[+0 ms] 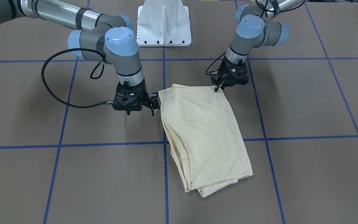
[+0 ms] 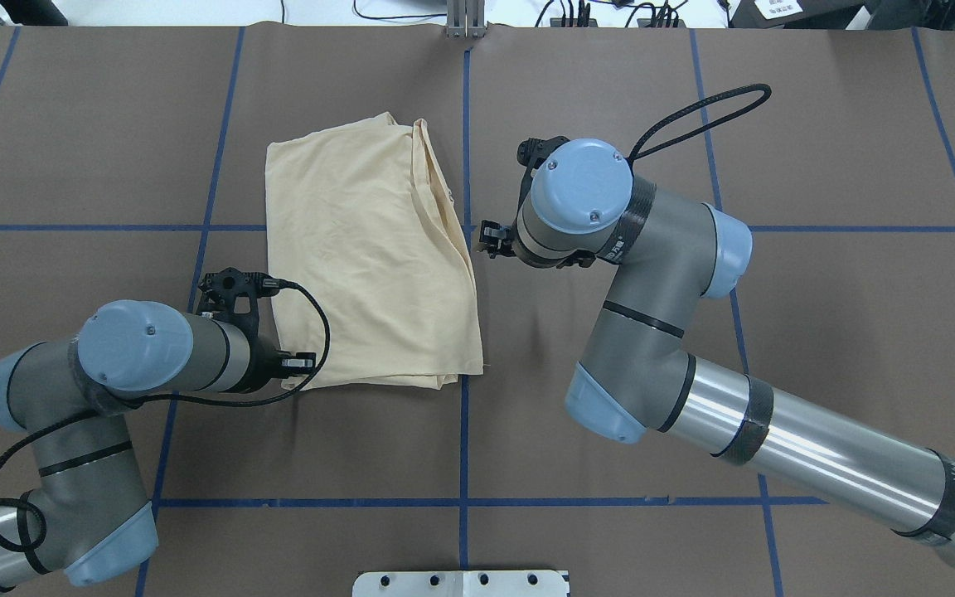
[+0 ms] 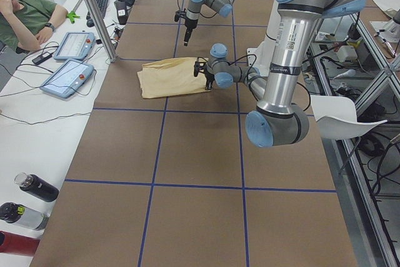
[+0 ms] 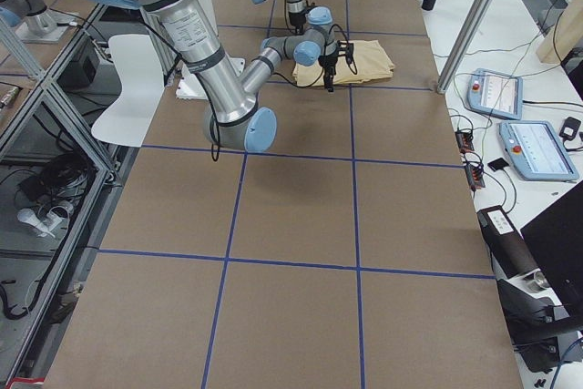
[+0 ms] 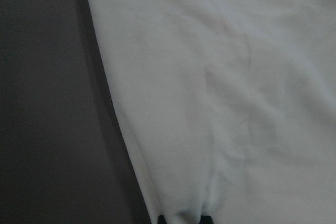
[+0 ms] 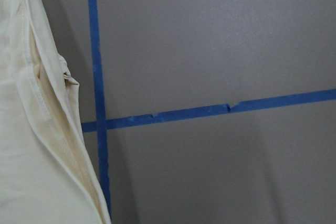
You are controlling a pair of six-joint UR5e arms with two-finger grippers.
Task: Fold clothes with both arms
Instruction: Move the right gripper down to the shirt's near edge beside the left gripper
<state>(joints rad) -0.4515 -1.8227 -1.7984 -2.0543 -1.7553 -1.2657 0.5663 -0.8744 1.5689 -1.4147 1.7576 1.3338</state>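
Note:
The cream-yellow T-shirt point(image 1: 204, 130) lies folded into a long rectangle on the brown table point(image 1: 306, 102); its print is hidden. It also shows in the overhead view point(image 2: 361, 249). My left gripper point(image 1: 218, 88) is down at the shirt's corner nearest the robot, on my left point(image 2: 299, 365). In the left wrist view the cloth point(image 5: 236, 77) fills most of the frame and the fingertips point(image 5: 207, 219) are closing on it. My right gripper point(image 1: 153, 104) is open just beside the shirt's opposite long edge point(image 2: 487, 239), not touching it. The right wrist view shows only the layered hem point(image 6: 31, 145) and bare table.
The white pedestal base point(image 1: 163, 25) stands at the robot's side of the table. Blue tape lines point(image 1: 110, 144) form a grid on the brown cover. In the exterior left view an operator point(image 3: 28, 10), tablets point(image 3: 65, 76) and bottles point(image 3: 34, 189) are beside the table, with a metal pole point(image 3: 94, 14) at its edge.

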